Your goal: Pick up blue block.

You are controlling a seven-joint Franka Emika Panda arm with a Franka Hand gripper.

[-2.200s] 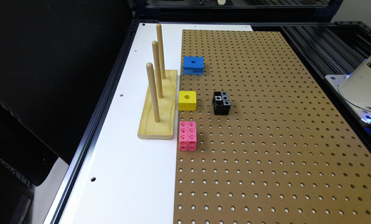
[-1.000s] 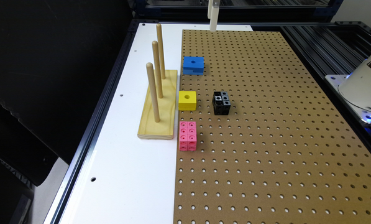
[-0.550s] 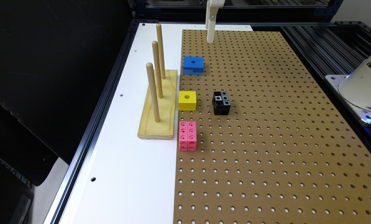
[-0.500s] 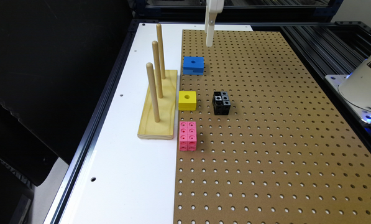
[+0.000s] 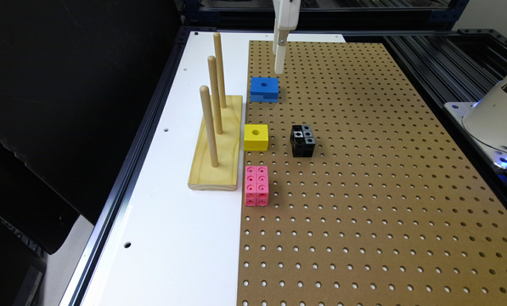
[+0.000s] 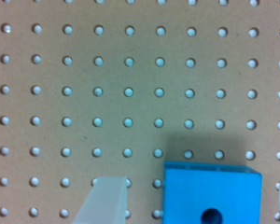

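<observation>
Gripper (image 5: pixel 277 63), fingers spread wide, hangs at upper centre above the blue block (image 5: pixel 264 89), lined up to straddle it.

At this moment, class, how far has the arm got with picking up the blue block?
Done: the gripper hangs above the blue block, at its far side. In hand: in the wrist view the fingers are spread wide, one on each side of the block, touching nothing. Left: lower, close on the block, and lift it off the pegboard, where it sits flat.
</observation>
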